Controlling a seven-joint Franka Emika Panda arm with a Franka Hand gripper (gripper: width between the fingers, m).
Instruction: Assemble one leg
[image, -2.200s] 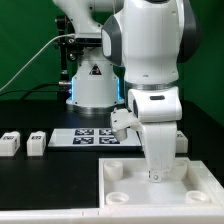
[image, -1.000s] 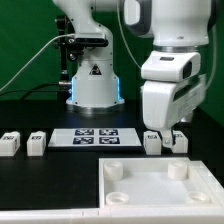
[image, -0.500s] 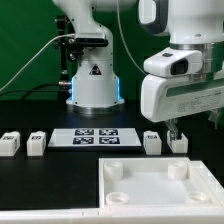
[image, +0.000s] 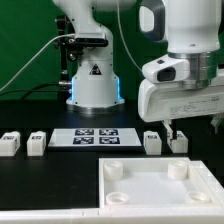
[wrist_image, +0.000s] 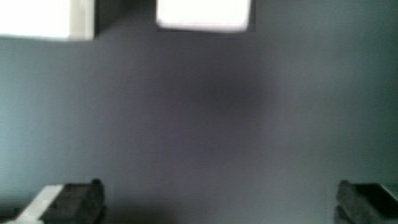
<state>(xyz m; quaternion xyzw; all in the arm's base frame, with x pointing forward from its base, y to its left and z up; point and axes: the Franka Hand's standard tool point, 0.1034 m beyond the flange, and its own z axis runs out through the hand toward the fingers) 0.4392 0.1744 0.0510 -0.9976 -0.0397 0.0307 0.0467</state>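
Note:
Two legs (image: 152, 142) (image: 178, 141), small white blocks with black-and-white tags, stand side by side on the black table at the exterior view's right. Two more legs (image: 9, 143) (image: 36, 141) stand at its left. My gripper (image: 178, 128) hangs just above and in front of the right pair, open, with nothing between its fingers. In the wrist view the two white legs (wrist_image: 45, 18) (wrist_image: 199, 13) show blurred beyond the gripper (wrist_image: 221, 205), whose dark fingertips (wrist_image: 71, 203) stand far apart over bare table.
The large white slab (image: 150, 188) with round corner sockets lies at the front. The marker board (image: 95, 137) lies flat in the middle. The arm's base (image: 93, 80) stands behind it.
My gripper has risen from the slab's surface and swung to the exterior view's right, ending over the right pair of legs. The jaws stayed open.

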